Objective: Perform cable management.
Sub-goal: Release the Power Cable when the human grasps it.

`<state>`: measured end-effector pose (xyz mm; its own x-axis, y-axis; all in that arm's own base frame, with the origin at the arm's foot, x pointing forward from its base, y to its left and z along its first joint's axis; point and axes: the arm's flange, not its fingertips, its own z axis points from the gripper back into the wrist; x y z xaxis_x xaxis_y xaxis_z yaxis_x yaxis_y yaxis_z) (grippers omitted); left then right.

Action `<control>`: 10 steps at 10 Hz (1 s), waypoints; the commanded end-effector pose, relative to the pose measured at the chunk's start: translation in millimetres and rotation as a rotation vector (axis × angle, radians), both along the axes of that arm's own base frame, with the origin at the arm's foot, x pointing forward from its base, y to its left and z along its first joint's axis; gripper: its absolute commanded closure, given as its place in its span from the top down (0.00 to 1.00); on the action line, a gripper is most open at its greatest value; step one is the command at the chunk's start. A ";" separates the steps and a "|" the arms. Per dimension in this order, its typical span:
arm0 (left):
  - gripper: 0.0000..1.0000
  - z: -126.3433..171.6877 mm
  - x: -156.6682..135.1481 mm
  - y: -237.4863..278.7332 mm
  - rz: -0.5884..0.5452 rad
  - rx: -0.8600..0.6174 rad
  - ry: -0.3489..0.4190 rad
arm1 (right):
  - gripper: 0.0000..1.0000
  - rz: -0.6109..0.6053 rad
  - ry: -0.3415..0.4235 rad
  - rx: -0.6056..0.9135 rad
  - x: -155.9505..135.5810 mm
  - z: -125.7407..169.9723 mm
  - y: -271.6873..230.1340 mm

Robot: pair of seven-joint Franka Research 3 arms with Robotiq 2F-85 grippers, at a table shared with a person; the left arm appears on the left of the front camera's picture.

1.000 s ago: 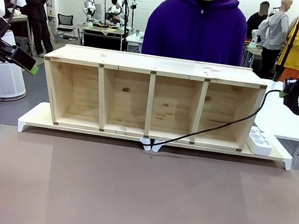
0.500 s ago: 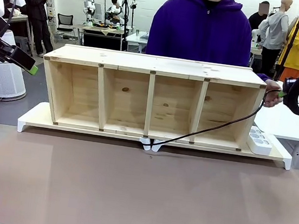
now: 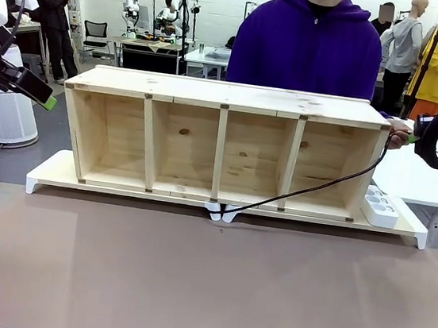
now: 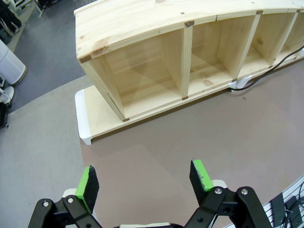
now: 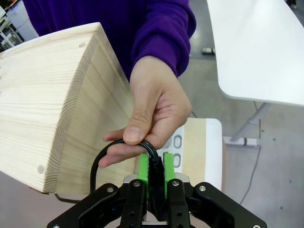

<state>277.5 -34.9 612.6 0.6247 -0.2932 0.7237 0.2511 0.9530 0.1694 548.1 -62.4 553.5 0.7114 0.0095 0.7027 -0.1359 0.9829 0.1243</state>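
Green-padded and black, the right gripper (image 5: 155, 164) is clenched on the long thin black cable (image 5: 96, 166), which stands pinched between its two fingers just off the right end of the long pale wooden shelf with four open compartments (image 3: 227, 95). The person's hand (image 5: 153, 107), coming out of a purple sleeve, touches the same cable right above the fingers: the cord loops over the forefinger, with the thumb pressed on top, beside the shelf's upper right corner. From that loop the cable drops down the shelf's right end. In the front view it slants down across the front of the rightmost compartment to the middle of the shelf's lower front edge. There it meets a small white piece under the flat wooden base board (image 3: 50, 174) that carries the shelf.

A white multi-socket power strip (image 3: 379, 206) lies on that board just right of the shelf.

The left gripper (image 4: 145, 178) is released, its jaws spread wide and holding nothing. It hangs above the brown tabletop (image 3: 203, 290), well apart from the shelf's left end and in front of it.
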 end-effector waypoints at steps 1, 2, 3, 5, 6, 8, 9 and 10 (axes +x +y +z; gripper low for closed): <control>1.00 0.2 0.5 -0.5 0.006 -0.012 -0.004 | 0.15 -0.004 -0.003 0.001 0.4 -0.1 -1.8; 1.00 0.2 0.5 -0.5 0.006 -0.012 -0.004 | 0.15 -0.004 -0.003 0.001 0.4 -0.1 -1.8; 1.00 0.2 0.5 -0.5 0.006 -0.012 -0.004 | 0.15 -0.004 -0.003 0.001 0.4 -0.1 -1.8; 1.00 0.2 0.5 -0.5 0.006 -0.012 -0.004 | 0.15 -0.004 -0.003 0.001 0.4 -0.1 -1.8; 1.00 0.2 0.5 -0.5 0.006 -0.012 -0.004 | 0.15 -0.004 -0.003 0.001 0.4 -0.1 -1.8; 1.00 0.2 0.5 -0.5 0.006 -0.012 -0.004 | 0.15 -0.004 -0.003 0.001 0.4 -0.1 -1.8; 1.00 0.2 0.5 -0.5 0.006 -0.012 -0.004 | 0.15 -0.004 -0.003 0.001 0.4 -0.1 -1.8; 1.00 0.2 0.5 -0.5 0.006 -0.012 -0.004 | 0.15 -0.004 -0.003 0.001 0.4 -0.1 -1.8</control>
